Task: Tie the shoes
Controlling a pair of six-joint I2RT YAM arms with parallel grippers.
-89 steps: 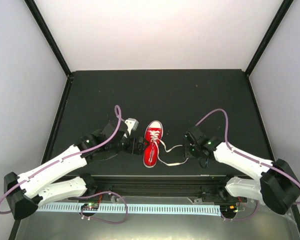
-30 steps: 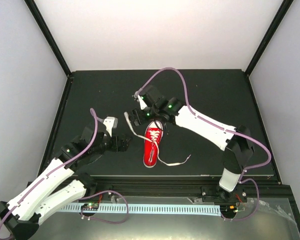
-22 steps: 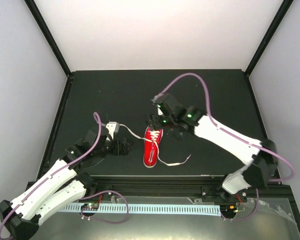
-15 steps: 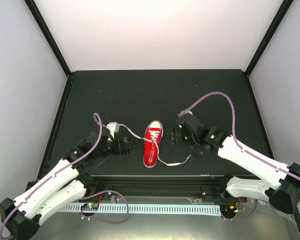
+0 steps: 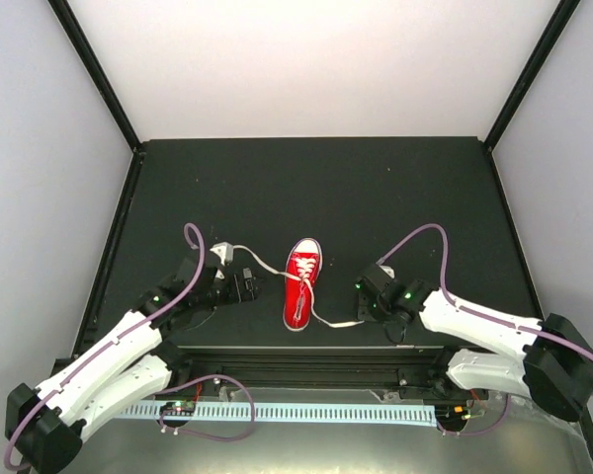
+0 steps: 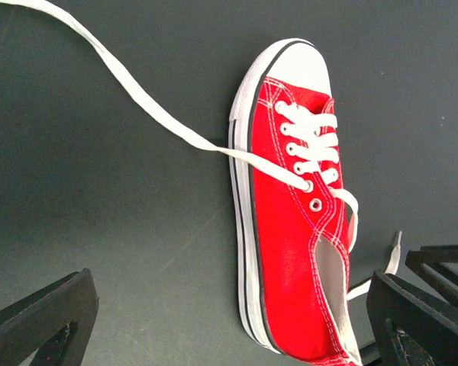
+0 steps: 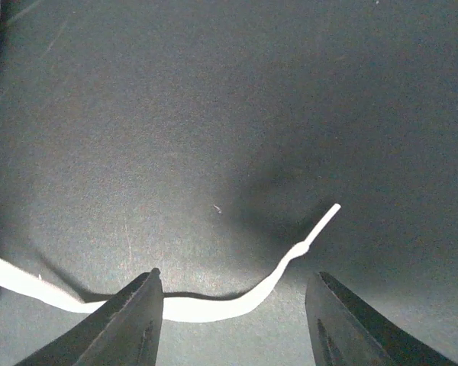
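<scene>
— Jaws on the two arms, how do they stand?
— Wide apart on both. On the left gripper (image 6: 230,280) the fingers (image 6: 46,316) sit at the bottom corners of the wrist view, with only bare table (image 6: 99,191) and the side of the sneaker (image 6: 286,244) between them; nothing is held. On the right gripper (image 7: 235,274) they are spread as well, and empty. The right-hand lace (image 7: 206,309) lies flat on the table across the gap; whether it brushes a finger I cannot tell.
— Where is the sneaker?
— From above, toward 6 o'clock of the dark table, upright on its sole, toe pointing to 12. The left gripper is near its 9 o'clock and the right gripper near its 4 o'clock.
— How does it look?
— Small, red canvas, low-cut. White rubber toe cap, white sole edge with a thin dark stripe, white stitching, metal eyelets, pale grey lining. White laces cross up the front, untied.
— And the loose ends?
— The left-hand lace (image 5: 262,264) leaves an upper eyelet toward 10 o'clock and ends by the left wrist. The right-hand lace drops along the heel side, then curls to 4 o'clock, its tip at the right gripper.
</scene>
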